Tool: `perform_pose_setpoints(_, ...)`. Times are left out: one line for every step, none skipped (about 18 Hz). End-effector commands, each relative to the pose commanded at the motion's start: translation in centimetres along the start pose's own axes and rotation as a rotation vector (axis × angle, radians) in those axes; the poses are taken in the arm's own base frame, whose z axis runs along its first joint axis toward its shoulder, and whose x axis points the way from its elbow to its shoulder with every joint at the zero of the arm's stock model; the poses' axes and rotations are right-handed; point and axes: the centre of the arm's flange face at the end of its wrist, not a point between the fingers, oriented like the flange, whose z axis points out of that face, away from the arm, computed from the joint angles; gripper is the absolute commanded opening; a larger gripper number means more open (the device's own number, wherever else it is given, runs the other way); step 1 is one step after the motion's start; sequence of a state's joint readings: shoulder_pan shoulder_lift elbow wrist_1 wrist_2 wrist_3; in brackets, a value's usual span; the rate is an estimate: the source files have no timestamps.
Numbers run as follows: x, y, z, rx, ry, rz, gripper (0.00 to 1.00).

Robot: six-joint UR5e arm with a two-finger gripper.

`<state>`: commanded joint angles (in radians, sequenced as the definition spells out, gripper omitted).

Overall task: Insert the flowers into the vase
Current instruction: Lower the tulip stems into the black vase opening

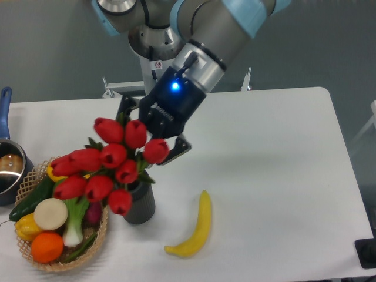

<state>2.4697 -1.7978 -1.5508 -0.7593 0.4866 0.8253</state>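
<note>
Banana (197, 230): yellow, lying on the white table (276, 176) near the front edge, just right of the vase and apart from it.
Basket (35, 258): woven, at the front left corner, heaped with an orange, a yellow pepper, a pale round piece, a leek-like stalk and a dark green vegetable.
Vase (141, 205): short, dark, ribbed cylinder standing upright just right of the basket; its mouth is covered by the bunch.
Flowers (106, 164): about ten glossy red tulips with dark green leaves, leaning left over the basket; the stems are out of sight behind the blooms, and I cannot tell whether they sit in the vase, or how deep, or are held up above it.
Gripper (154, 144): dark body with a blue light lit, directly behind and above the bunch at its right side; the fingers are hidden by the blooms, so I cannot tell whether the jaws are parted or clamped on the stems.
Arm (211, 35): grey and pale blue, slanting down from the upper right to the gripper.
Pot (9, 164): metal with a blue handle, at the left edge behind the basket, partly cut off.
</note>
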Motion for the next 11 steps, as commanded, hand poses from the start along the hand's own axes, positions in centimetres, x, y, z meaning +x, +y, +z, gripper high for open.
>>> perform_pose_setpoints(0.1,0.0,0.1,0.023,0.024,-0.001,0.46)
perform_pose_setpoints(0.0,0.1,0.3,0.042,0.044,-0.007,0.46)
perform_pose_setpoints(-0.1,0.1,0.2,0.063,0.059,-0.005,0.46)
perform_pose_setpoints(-0.2,0.2,0.3,0.084,0.078,-0.002,0.46)
perform_pose_setpoints(-0.4,0.3,0.3,0.106,0.097,0.005,0.46)
perform_pose_setpoints(-0.4,0.4,0.2,0.125,0.112,0.004,0.46)
perform_pose_setpoints(-0.4,0.9,0.2,0.134,0.122,-0.004,0.46)
perform_pose_setpoints(-0.7,1.6,0.0,0.138,0.117,0.012,0.46)
perform_pose_setpoints(-0.6,2.1,0.1,0.136,0.119,0.025,0.46)
perform_pose_setpoints(-0.6,2.7,0.2,0.136,0.121,0.024,0.46)
perform_pose_setpoints(-0.6,2.9,0.3,0.135,0.121,0.021,0.46)
